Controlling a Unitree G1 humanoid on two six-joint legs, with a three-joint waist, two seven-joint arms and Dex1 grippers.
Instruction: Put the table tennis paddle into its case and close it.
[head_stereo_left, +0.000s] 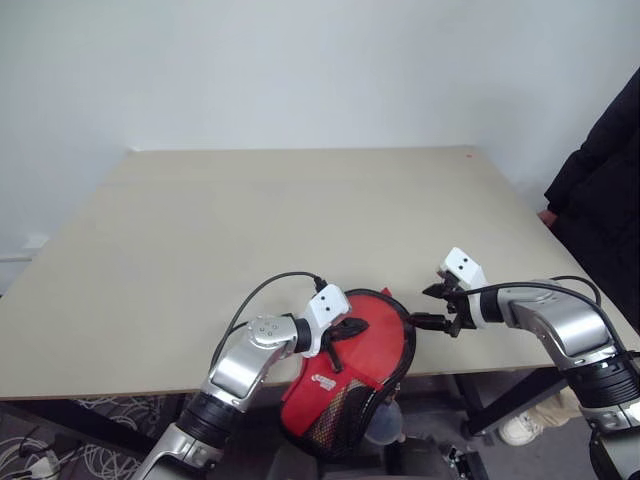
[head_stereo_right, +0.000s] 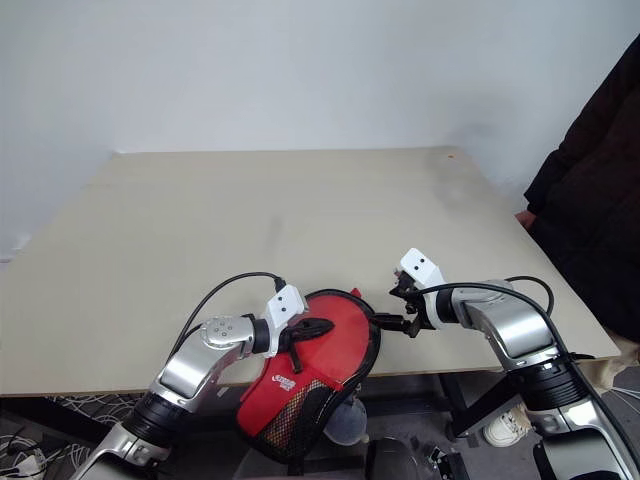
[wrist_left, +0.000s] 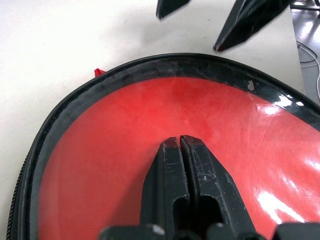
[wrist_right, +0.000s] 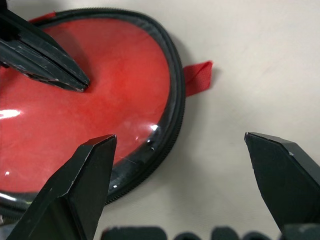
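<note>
The case (head_stereo_left: 345, 385), black-rimmed with mesh and a red logo panel, lies at the table's near edge, and its lower part hangs over it. Through its clear side shows the red face of the table tennis paddle (wrist_left: 110, 140). My left gripper (head_stereo_left: 350, 328) is shut, its closed tips (wrist_left: 179, 141) resting on that clear side. My right gripper (head_stereo_left: 428, 306) stands open at the right side of the case's rounded rim (wrist_right: 172, 100), with part of the rim and bare table between its fingers. A small red tab (wrist_right: 197, 77) sticks out from the rim.
The pale table (head_stereo_left: 250, 220) stretches away behind the case. A person in dark clothing (head_stereo_left: 600, 190) stands at the table's far right side. Cables lie on the floor under the near left edge.
</note>
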